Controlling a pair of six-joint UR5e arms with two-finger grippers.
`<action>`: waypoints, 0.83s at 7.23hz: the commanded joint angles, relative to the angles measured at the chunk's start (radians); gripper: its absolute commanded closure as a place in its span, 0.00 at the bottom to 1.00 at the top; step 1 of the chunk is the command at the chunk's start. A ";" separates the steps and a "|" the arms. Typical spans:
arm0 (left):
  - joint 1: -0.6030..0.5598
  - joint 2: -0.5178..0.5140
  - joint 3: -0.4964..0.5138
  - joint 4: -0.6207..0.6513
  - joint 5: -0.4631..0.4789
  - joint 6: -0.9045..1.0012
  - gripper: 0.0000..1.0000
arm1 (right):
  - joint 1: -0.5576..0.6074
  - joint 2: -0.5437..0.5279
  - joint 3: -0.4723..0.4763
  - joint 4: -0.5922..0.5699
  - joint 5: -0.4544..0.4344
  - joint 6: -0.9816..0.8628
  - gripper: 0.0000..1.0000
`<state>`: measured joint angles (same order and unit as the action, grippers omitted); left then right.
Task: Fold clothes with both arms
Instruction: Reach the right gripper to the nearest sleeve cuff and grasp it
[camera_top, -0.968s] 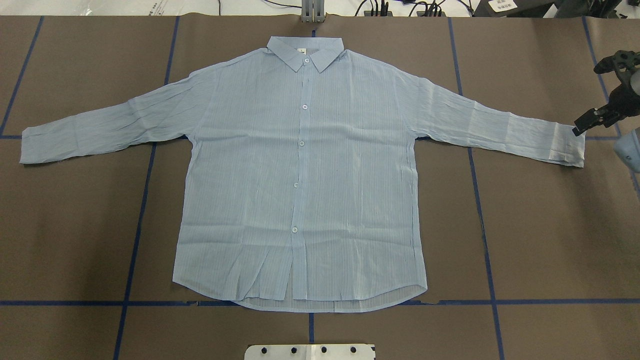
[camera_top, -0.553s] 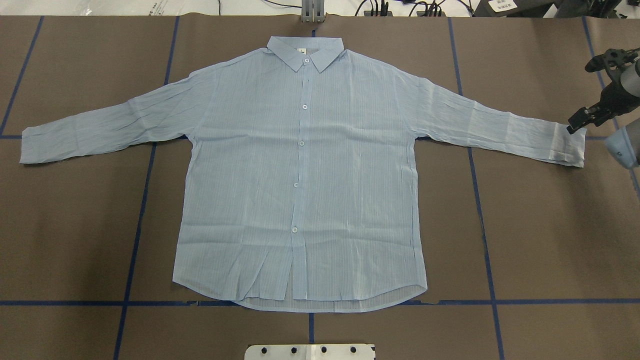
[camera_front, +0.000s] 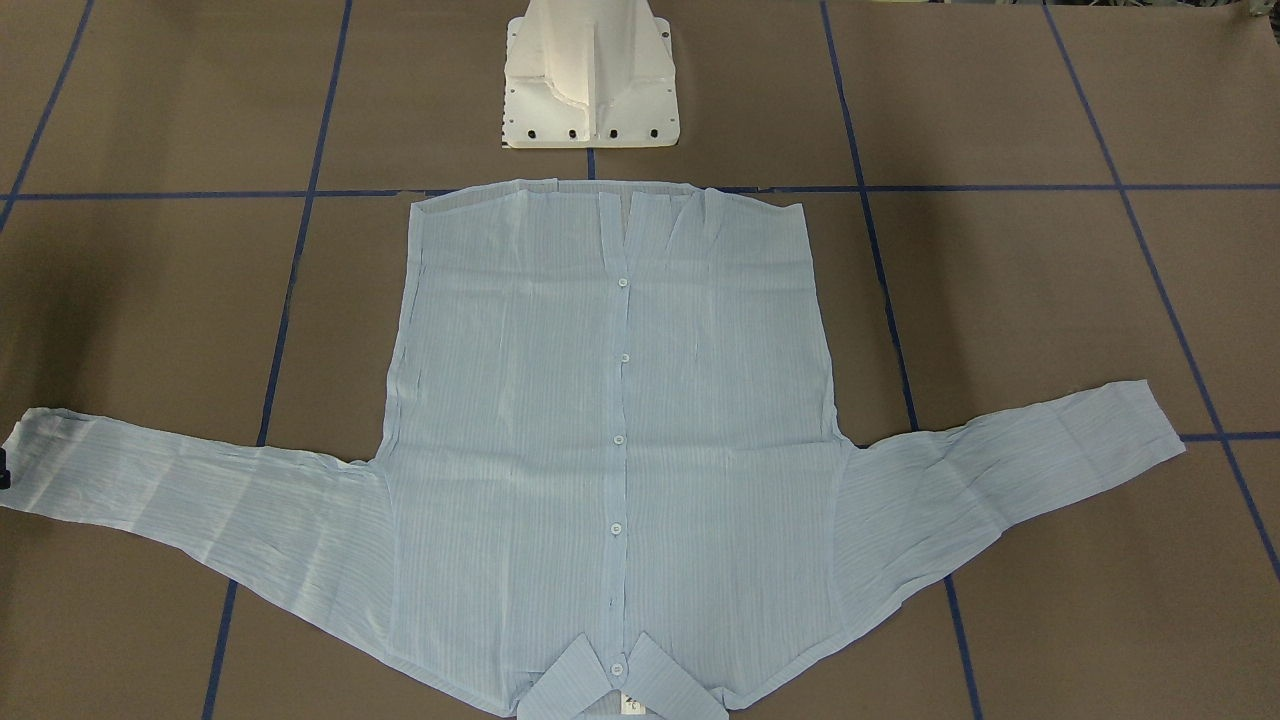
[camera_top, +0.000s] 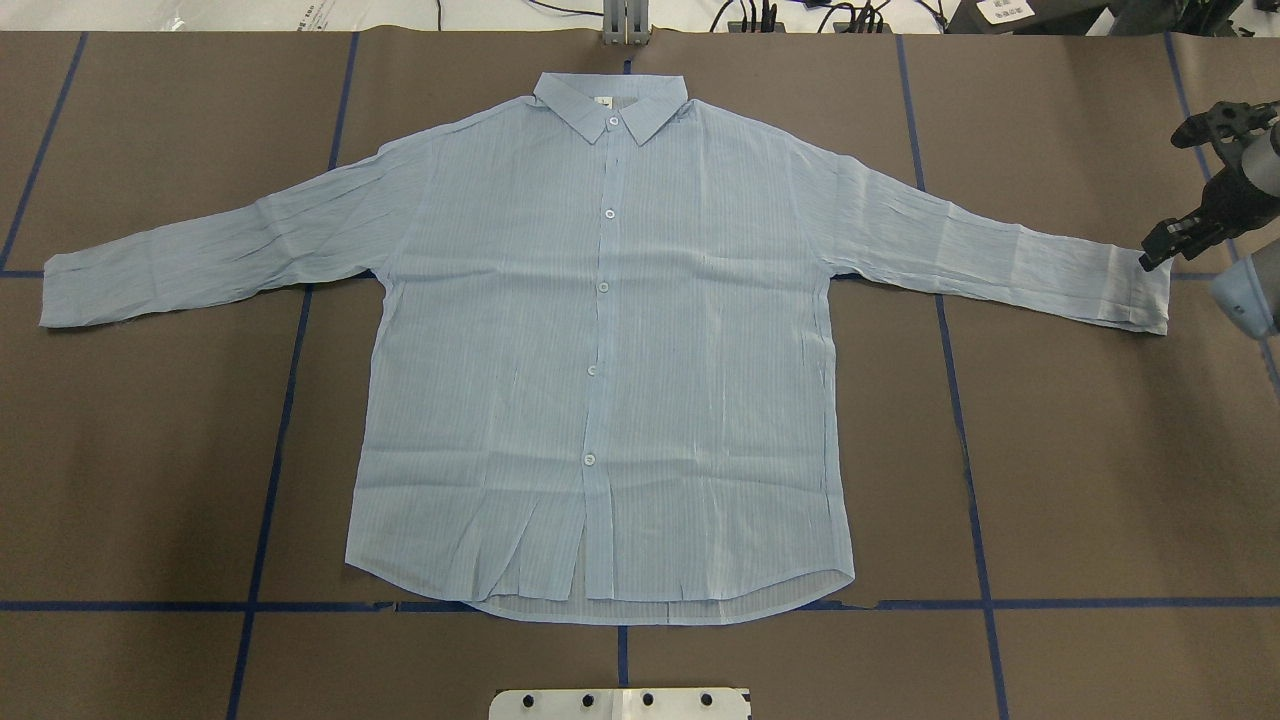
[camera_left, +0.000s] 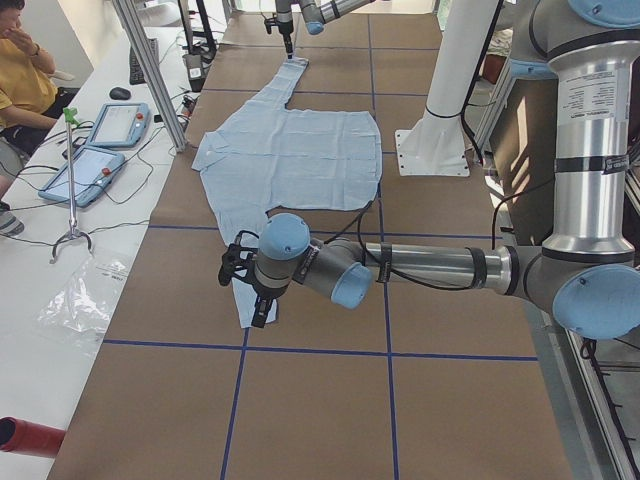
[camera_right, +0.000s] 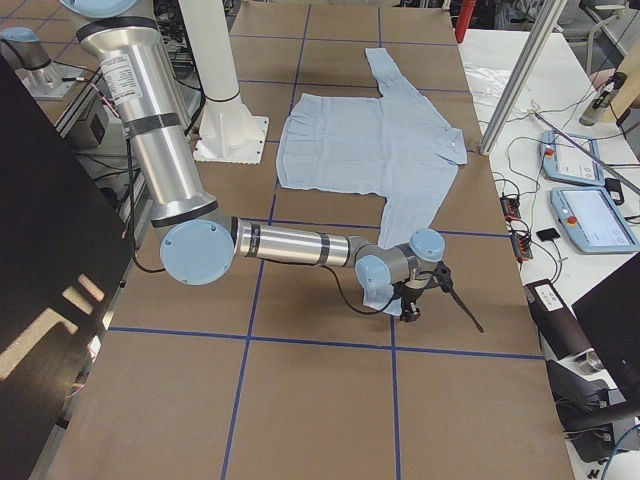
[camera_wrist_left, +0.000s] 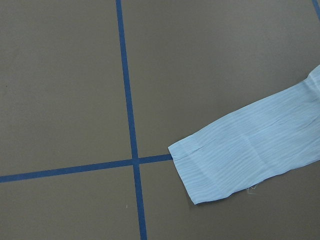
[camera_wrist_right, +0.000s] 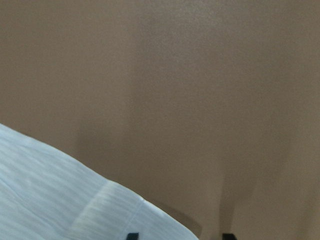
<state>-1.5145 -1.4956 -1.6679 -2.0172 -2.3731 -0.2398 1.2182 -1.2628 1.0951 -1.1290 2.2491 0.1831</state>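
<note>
Sleeve grab coming, I'd say: right gripper (camera_top: 1165, 195) spread empty over the shirt's (camera_top: 600, 350) cuff (camera_top: 1140, 292), needs closing; left gripper (camera_left: 245, 288), empty above the other cuff, open or closed I can't tell.

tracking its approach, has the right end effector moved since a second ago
Yes: right end effector shifted slightly left overhead, toward the shirt cuff, against the blue tape.

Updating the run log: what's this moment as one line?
pale-blue striped long-sleeved shirt: flat, unfolded | right gripper: jaws open at sleeve cuff | left gripper: near other cuff, jaws unclear
</note>
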 joint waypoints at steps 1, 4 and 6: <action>0.000 0.000 0.000 0.000 0.000 0.000 0.00 | 0.001 -0.004 -0.014 0.002 0.000 -0.002 0.41; 0.000 0.000 0.000 0.000 0.000 0.000 0.00 | 0.001 0.002 -0.018 -0.002 -0.002 -0.001 0.63; 0.000 0.000 -0.001 0.000 -0.001 -0.001 0.00 | 0.003 0.003 -0.021 -0.008 0.000 0.001 1.00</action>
<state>-1.5141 -1.4956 -1.6683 -2.0172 -2.3735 -0.2396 1.2200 -1.2609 1.0756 -1.1322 2.2475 0.1827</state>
